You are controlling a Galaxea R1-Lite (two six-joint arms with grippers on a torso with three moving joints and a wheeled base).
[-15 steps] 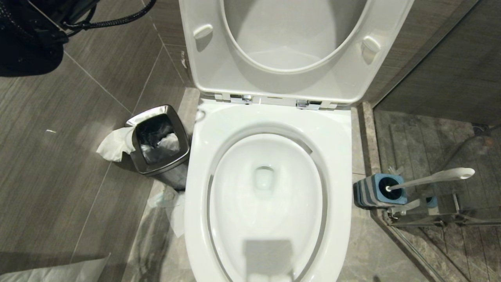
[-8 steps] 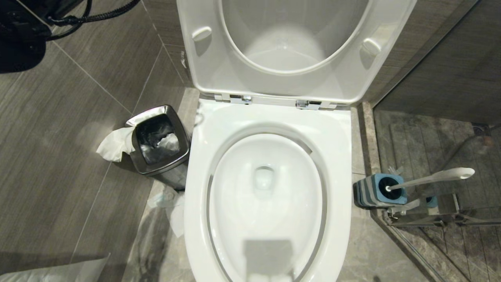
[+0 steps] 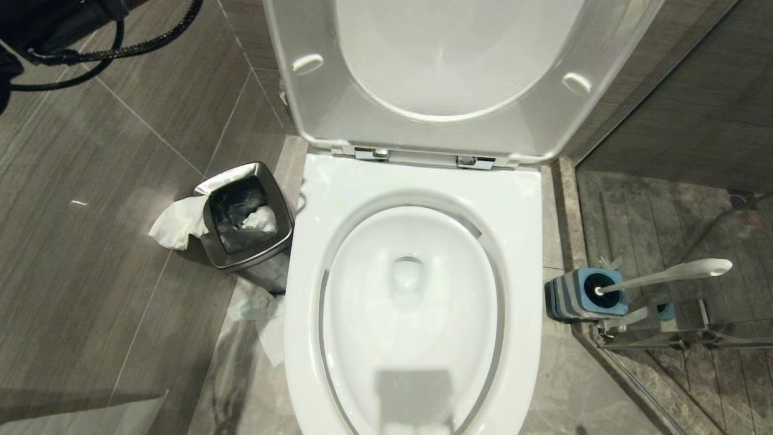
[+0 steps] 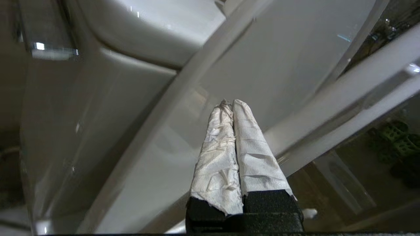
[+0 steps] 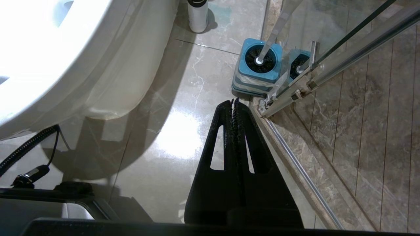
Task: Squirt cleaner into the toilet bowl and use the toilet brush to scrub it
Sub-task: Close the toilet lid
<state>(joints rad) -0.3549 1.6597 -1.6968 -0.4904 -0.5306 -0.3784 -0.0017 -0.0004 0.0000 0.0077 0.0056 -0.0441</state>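
Note:
The white toilet bowl fills the middle of the head view, its seat and lid raised. At its right the toilet brush stands in a blue-topped striped holder, white handle leaning right. My left gripper, fingers wrapped in white paper, is shut and empty, close to the raised seat and lid. My right gripper is shut and empty, low over the floor just short of the holder. A white dark-capped bottle stands by the toilet's base; whether it is the cleaner I cannot tell.
A square steel waste bin stands left of the bowl, with tissue hanging out and paper scraps on the floor. A glass shower door and its metal rail run right behind the holder. My left arm shows at top left.
The raised seat and lid have tipped forward a little. My left arm has sunk a little and shifted towards the picture's top left corner. The right gripper has kept still.

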